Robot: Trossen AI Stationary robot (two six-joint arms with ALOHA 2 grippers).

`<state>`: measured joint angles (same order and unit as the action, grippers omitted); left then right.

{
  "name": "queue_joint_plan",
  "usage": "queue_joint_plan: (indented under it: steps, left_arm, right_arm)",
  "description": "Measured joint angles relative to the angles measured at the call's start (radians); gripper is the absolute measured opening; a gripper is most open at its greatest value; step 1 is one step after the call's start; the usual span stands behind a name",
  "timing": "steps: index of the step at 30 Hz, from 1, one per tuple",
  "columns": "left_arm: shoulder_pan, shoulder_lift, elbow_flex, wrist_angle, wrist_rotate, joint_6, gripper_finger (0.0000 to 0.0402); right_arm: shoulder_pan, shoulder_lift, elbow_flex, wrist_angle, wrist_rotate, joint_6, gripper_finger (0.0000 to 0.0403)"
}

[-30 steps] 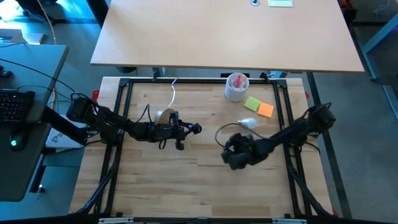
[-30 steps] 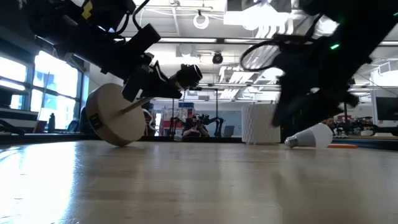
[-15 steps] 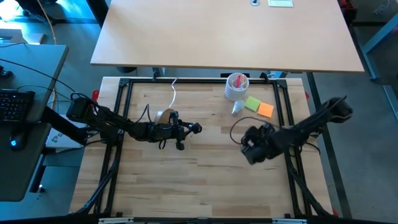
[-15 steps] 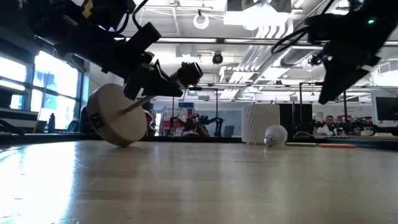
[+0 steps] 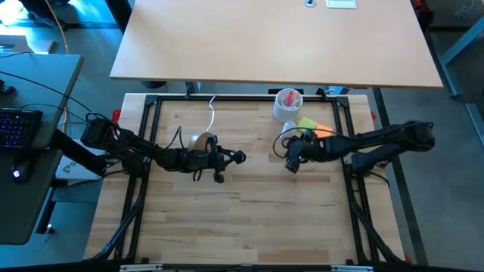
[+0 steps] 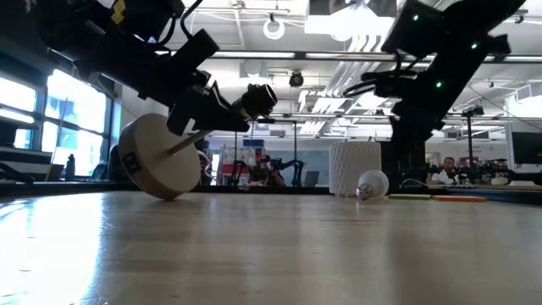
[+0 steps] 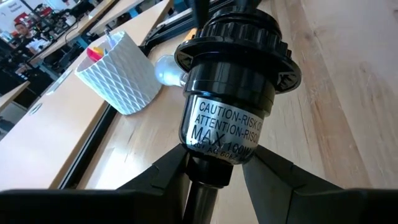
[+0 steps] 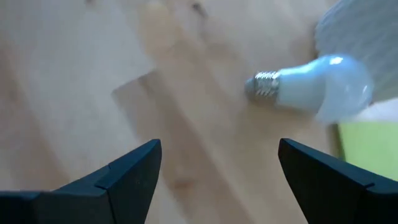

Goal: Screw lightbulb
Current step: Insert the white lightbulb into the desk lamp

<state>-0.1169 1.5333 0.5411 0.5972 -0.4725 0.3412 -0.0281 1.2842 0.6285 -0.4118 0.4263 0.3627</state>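
The desk (image 5: 242, 204) carries everything, and the screwing itself has not begun. The lamp stand (image 6: 159, 158), a round wooden base with a black socket (image 7: 235, 93), is tilted off the desk, gripped at its neck by the left pincer (image 5: 214, 159), which is closed on it, socket pointing toward the cup (image 5: 288, 104). The lightbulb (image 8: 314, 89) lies loose on its side on the desk just beside the cup, on the side toward the middle of the desk. The right pincer (image 8: 217, 174) hovers near the lightbulb, wide open and empty. Left to do: pick up the lightbulb, bring it to the socket, and twist it in.
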Motion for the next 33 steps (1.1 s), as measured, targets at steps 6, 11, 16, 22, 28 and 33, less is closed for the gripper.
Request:
queue_joint_plan:
  steps: [6, 11, 16, 22, 28, 33]
  left_arm:
    - [0.000, 0.000, 0.000, 0.000, 0.002, -0.015, 0.0133]
    - [0.000, 0.000, 0.000, 0.000, 0.009, -0.016, 0.0133]
    - [0.000, 0.000, 0.000, 0.000, 0.011, -0.017, 0.0133]
    - [0.000, 0.000, 0.000, 0.000, 0.011, -0.017, 0.0133]
    - [0.000, 0.000, 0.000, -0.001, 0.013, -0.024, 0.0133]
    - [-0.001, 0.000, 0.000, -0.002, 0.019, -0.032, 0.0133]
  right_arm:
    - [-0.132, 0.000, -0.037, 0.205, 0.077, -0.113, 0.0323]
    - [-0.299, 0.000, -0.035, 0.195, 0.071, 0.050, 0.0323]
    - [-0.397, 0.000, -0.037, 0.163, 0.024, 0.114, 0.0323]
    - [-0.406, 0.000, -0.037, 0.129, -0.122, 0.098, 0.0323]
    - [-0.334, -0.013, -0.037, 0.003, -0.138, 0.100, 0.0323]
    - [-0.205, -0.110, -0.037, -0.042, -0.089, 0.082, 0.0323]
